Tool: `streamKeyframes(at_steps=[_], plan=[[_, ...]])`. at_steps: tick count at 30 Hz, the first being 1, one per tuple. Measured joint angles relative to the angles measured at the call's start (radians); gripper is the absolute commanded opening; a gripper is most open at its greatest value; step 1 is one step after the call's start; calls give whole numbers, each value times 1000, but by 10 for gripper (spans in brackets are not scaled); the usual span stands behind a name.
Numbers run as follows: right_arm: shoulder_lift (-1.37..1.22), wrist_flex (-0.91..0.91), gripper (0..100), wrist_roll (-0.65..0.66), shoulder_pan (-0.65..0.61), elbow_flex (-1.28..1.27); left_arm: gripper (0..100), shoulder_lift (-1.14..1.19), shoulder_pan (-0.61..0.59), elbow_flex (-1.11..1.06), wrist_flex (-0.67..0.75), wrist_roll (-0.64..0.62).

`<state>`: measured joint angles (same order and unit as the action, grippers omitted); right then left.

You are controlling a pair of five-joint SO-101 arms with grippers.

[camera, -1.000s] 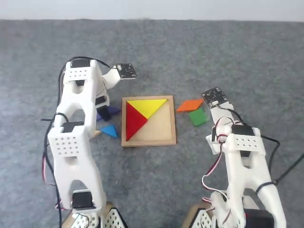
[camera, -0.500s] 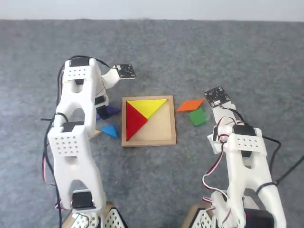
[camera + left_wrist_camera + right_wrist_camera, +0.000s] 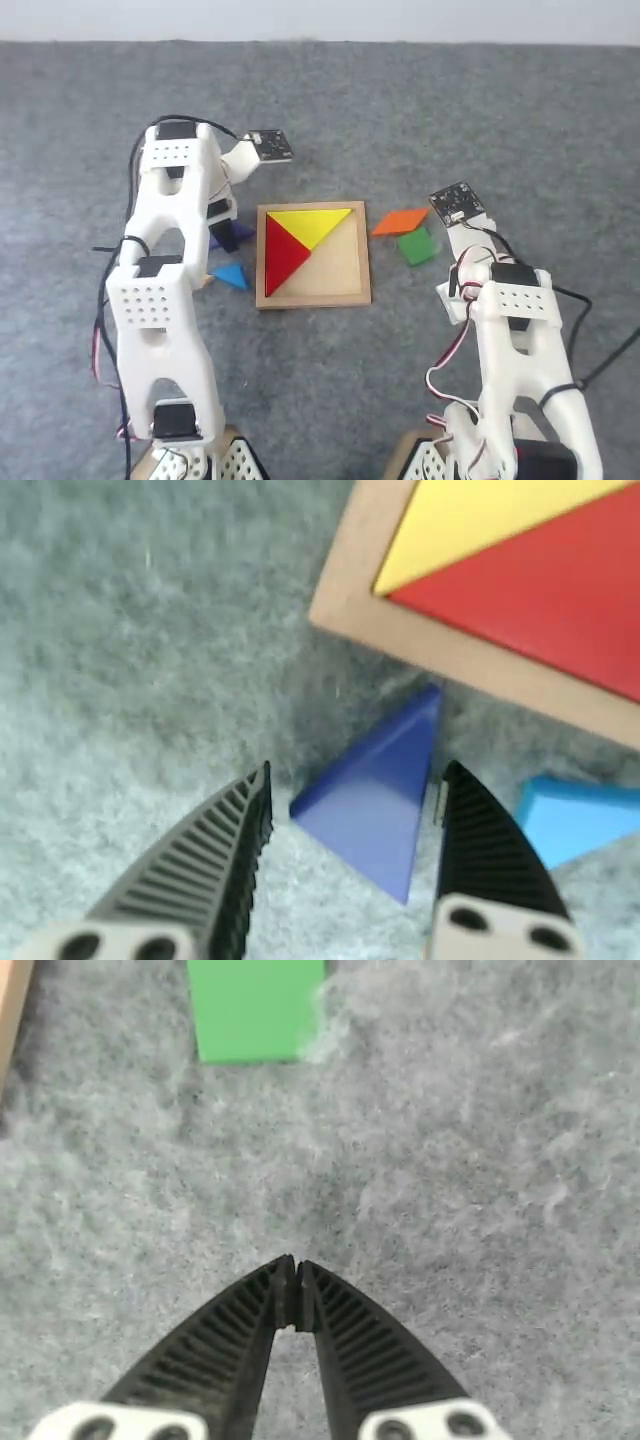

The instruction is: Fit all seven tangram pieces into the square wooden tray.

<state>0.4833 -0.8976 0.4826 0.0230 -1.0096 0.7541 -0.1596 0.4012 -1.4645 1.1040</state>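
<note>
A: Item, left of tray (image 3: 312, 292): dark blue triangle (image 3: 375, 810), flat on worktop (image 3: 400, 120), one corner just beside the rim. Hazard?
B: Likely a slip. Sloped edges may squirt it out, or shove the tray.
A: Left fingers (image 3: 215, 865)?
B: Wide, astride the triangle, one close against its edge; nothing gripped.
A: Right of tray?
B: Green square (image 3: 258, 1008); right fingers (image 3: 240, 1340) closed, empty, nearby.

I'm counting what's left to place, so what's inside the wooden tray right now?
A yellow triangle and a red triangle lie inside the tray; the rest of its floor is bare wood. Nothing covers it.
</note>
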Motion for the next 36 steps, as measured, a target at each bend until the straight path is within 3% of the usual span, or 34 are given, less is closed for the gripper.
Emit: streamKeyframes(at_steps=[6, 21, 30, 36], plan=[[0, 0, 8, 0, 0, 0, 258, 29, 11, 17, 21, 9], [0, 0, 8, 0, 0, 0, 254, 144, -28, 215, -75, 44], [0, 0, 8, 0, 0, 0, 254, 146, -38, 222, -75, -2], [0, 0, 8, 0, 0, 0, 202, 146, -38, 222, -75, -8]])
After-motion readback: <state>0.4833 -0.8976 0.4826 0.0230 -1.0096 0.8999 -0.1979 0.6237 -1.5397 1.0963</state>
